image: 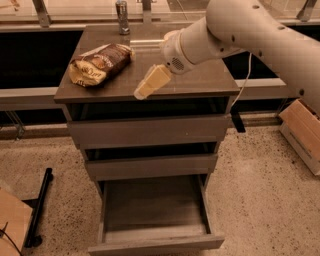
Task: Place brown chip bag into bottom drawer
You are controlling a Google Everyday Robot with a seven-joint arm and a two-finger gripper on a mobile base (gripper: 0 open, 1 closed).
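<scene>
The brown chip bag (100,64) lies on its side at the left of the grey cabinet top (200,80), tan-yellow end pointing left. My gripper (150,82) hangs over the middle of the top near its front edge, to the right of the bag and apart from it, holding nothing I can see. The white arm (240,27) reaches in from the upper right. The bottom drawer (155,244) is pulled out below, its shallow tray empty. The two drawers above it are pushed in.
A metal cylinder (122,10) stands at the back of the top. A cardboard box (302,132) sits on the floor at the right. A black bar (37,210) and a cardboard piece (10,225) lie at the lower left. A white cable hangs on the cabinet's right side.
</scene>
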